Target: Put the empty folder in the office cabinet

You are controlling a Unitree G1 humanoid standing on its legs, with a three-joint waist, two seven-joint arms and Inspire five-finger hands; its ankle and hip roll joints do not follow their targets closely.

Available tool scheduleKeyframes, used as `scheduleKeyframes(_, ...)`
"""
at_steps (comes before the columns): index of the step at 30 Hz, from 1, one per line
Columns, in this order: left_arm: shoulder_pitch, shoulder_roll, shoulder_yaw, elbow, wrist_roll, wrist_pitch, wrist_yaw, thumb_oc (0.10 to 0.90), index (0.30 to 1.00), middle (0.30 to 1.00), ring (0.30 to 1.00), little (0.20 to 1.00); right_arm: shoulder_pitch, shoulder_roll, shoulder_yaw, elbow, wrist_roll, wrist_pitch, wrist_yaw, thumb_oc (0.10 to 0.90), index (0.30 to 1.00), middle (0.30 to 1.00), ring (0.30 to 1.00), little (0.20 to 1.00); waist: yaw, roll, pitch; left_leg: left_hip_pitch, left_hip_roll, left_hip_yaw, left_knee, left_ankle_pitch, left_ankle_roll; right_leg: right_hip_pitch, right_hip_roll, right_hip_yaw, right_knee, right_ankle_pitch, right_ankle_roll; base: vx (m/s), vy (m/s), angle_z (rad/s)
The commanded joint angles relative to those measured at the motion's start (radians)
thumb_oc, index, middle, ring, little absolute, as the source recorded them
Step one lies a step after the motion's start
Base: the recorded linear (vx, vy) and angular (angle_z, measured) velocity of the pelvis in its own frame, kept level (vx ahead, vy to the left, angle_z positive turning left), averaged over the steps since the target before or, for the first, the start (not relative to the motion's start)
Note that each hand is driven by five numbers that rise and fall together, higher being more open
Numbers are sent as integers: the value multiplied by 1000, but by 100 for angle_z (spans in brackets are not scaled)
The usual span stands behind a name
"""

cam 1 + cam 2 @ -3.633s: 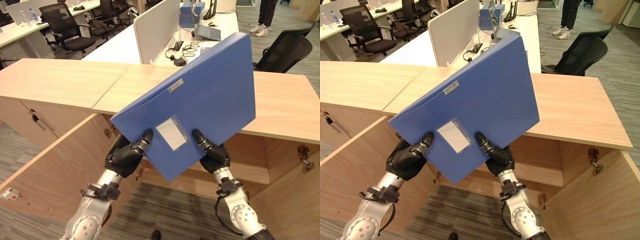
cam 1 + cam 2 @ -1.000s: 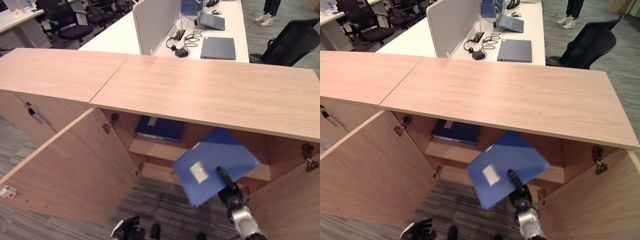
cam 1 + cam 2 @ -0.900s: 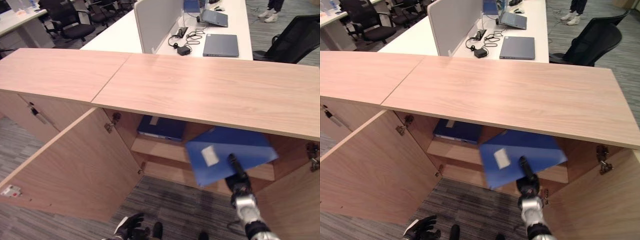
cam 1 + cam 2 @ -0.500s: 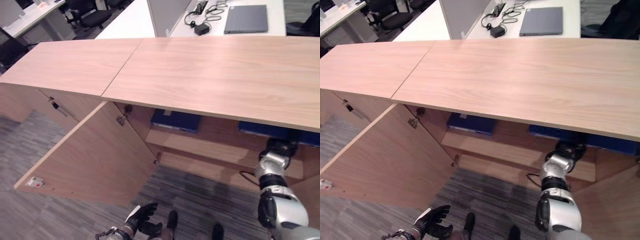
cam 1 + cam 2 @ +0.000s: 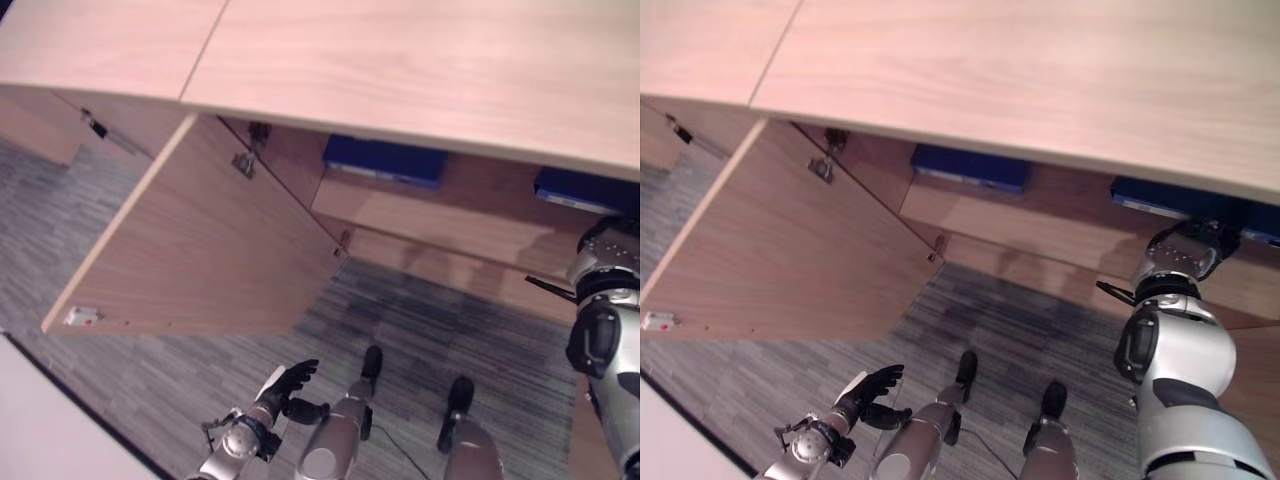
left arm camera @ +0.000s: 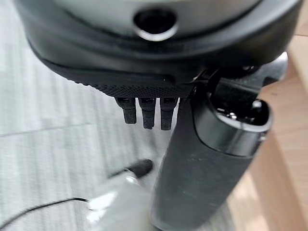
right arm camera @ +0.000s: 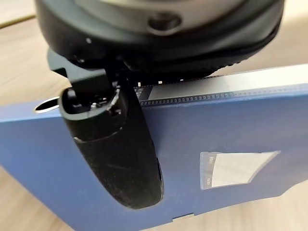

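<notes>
Right wrist view: the right hand (image 7: 115,144) grips the blue folder (image 7: 231,139), which lies flat on the cabinet (image 5: 970,70) shelf (image 5: 1040,235).
Its thumb lies across the folder's cover beside a clear label pocket (image 7: 238,168); its fingers are under the folder's edge, gripping it. In the eye views the right arm reaches up from the lower right, its hand under the cabinet top at the folder (image 5: 1160,200); a second folder (image 5: 970,165) lies further left on the same shelf. The left hand (image 5: 285,385) hangs low over the carpet (image 5: 160,380), fingers relaxed and holding nothing, below the open door (image 5: 200,250).
</notes>
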Motion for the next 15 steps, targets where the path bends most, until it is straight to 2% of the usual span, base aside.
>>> scheduleKeyframes(1, -1, 66, 11, 13, -39, -31, 51, 800, 900, 900, 900, 900, -95, -103, 127, -122, -64, -10, 37, 400, 300, 300, 300, 300, 6, -56, -34, -112, 62, 44, 300, -220, -72, -16, -54, 120, 82, -93, 108, 29, -16, 28)
scheduleKeyframes(8, -5, 109, 35, -15, -72, -46, 64, 800, 900, 900, 900, 900, -148, -185, 170, -111, -96, -8, 16, 400, 300, 300, 300, 300, 8, -56, -37, -235, 44, 21, 434, -268, -78, -148, -75, 137, 253, -156, 102, 11, -21, 17)
scheduleKeyframes(15, -5, 149, -14, -37, -17, -54, 49, 800, 900, 900, 900, 900, -205, -222, 227, -88, -131, 4, -2, 400, 300, 300, 300, 300, 16, -51, -55, -271, 34, 21, 447, -285, -75, -204, -83, 158, 305, -174, 104, 7, 3, 4)
